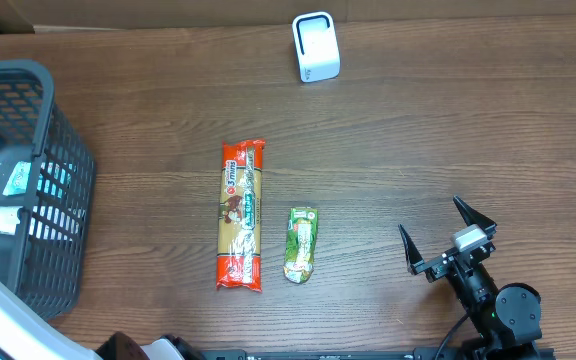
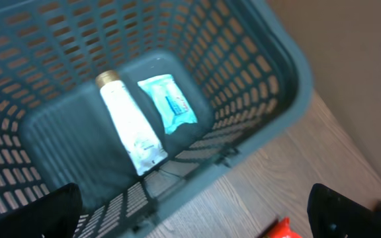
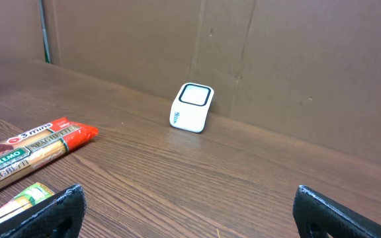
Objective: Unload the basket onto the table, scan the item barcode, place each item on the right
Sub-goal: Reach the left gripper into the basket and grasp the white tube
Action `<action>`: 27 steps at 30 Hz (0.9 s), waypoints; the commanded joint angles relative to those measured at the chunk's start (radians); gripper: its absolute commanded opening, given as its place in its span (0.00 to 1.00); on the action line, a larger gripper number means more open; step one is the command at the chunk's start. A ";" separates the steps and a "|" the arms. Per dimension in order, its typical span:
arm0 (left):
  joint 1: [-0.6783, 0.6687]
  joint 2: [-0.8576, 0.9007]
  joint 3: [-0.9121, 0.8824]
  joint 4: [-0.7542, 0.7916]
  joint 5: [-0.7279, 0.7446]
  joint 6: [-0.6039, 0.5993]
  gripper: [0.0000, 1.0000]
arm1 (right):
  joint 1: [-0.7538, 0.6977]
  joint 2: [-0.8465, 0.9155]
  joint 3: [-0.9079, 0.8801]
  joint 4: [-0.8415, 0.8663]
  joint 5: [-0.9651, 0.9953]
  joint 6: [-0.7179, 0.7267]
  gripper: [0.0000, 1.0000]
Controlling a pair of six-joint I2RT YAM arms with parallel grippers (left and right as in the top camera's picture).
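Observation:
A white barcode scanner [image 1: 316, 47] stands at the table's far edge, also in the right wrist view [image 3: 192, 107]. Mid-table lie a long red spaghetti pack [image 1: 240, 215] and a small green packet [image 1: 301, 243]. My right gripper [image 1: 430, 215] hovers open at the front right with nothing between its fingers; its camera shows the spaghetti pack [image 3: 32, 149] and the green packet [image 3: 18, 198] off to the left. My left gripper [image 2: 194, 218] is open above the near rim of a grey basket [image 2: 270, 59], holding nothing. A red corner of the spaghetti pack [image 2: 283, 229] peeks in below.
The grey basket [image 1: 28, 190] sits at the left edge, holding a white tube [image 2: 129, 125] and a light blue packet [image 2: 170, 102]. A cardboard wall [image 3: 276, 59] stands behind the scanner.

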 commanded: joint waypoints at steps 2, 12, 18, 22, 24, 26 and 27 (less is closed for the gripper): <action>0.046 0.089 -0.014 0.003 0.033 -0.040 1.00 | 0.005 -0.012 -0.010 0.005 0.007 0.008 1.00; 0.105 0.280 -0.019 -0.001 -0.004 -0.058 1.00 | 0.005 -0.012 -0.010 0.005 0.006 0.008 1.00; 0.142 0.339 -0.139 0.040 -0.071 -0.101 1.00 | 0.005 -0.012 -0.010 0.005 0.006 0.008 1.00; 0.177 0.340 -0.310 0.158 -0.067 -0.152 1.00 | 0.005 -0.012 -0.010 0.005 0.006 0.008 1.00; 0.179 0.340 -0.385 0.223 -0.087 -0.151 1.00 | 0.005 -0.012 -0.010 0.005 0.006 0.008 1.00; 0.179 0.340 -0.452 0.291 -0.106 -0.151 1.00 | 0.005 -0.012 -0.010 0.005 0.007 0.008 1.00; 0.179 0.340 -0.489 0.338 -0.105 -0.151 1.00 | 0.005 -0.012 -0.010 0.005 0.007 0.008 1.00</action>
